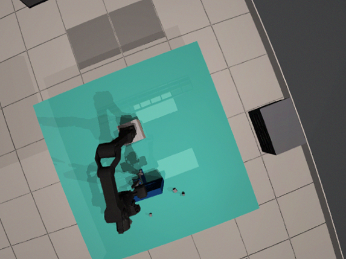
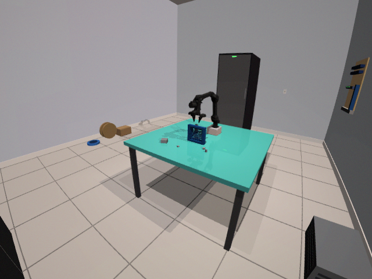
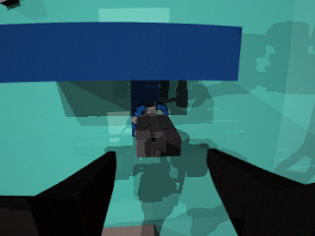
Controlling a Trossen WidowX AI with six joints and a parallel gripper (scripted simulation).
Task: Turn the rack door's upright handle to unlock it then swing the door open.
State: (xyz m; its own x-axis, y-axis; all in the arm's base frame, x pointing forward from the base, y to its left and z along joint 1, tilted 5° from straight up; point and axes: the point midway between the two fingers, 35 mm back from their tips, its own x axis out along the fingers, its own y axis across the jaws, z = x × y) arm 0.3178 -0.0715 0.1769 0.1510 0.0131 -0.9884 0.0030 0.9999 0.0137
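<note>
Blue Rack Below Spread Claw

We see the claw (image 2: 196,120) (image 3: 161,156) pointing down with its fingers spread, nothing between them. Beneath it, the upright handle (image 3: 158,138) projects from the blue frame (image 2: 196,133) (image 3: 118,51), which stands on the teal bench (image 1: 213,172) (image 2: 234,168) (image 3: 44,147). We locate a gray block (image 2: 164,140) beside the frame.

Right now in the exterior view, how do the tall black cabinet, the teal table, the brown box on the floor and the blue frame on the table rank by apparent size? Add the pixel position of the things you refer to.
1. Teal table (image 1: 216,138) (image 2: 237,150)
2. Black cabinet (image 2: 233,78)
3. Blue frame (image 1: 162,186) (image 2: 189,133) (image 3: 118,51)
4. Brown box (image 2: 124,130)
</note>
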